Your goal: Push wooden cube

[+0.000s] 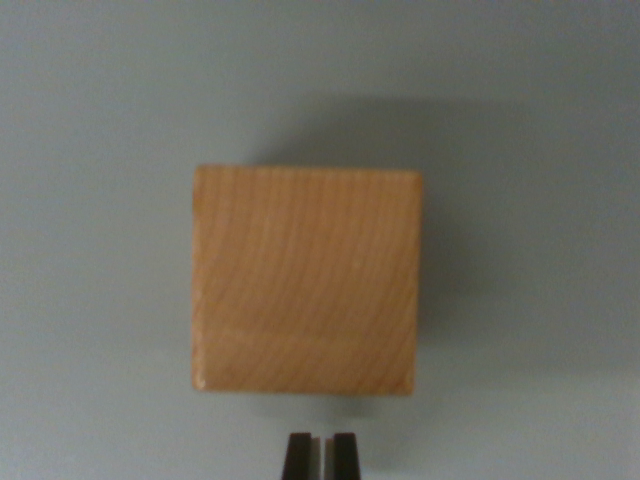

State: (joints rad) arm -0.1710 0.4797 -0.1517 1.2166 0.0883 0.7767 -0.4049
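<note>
A light wooden cube (306,280) with curved grain fills the middle of the wrist view, resting on a pale grey surface (90,240). My gripper (320,455) shows at the bottom edge as two dark fingertips pressed close together, shut on nothing. The tips sit just below the cube's near edge, with a narrow strip of surface between them and the wood. A soft shadow falls beyond the cube toward the top and the wrist view's right.
Only the plain grey surface surrounds the cube on all sides; no other objects or edges appear.
</note>
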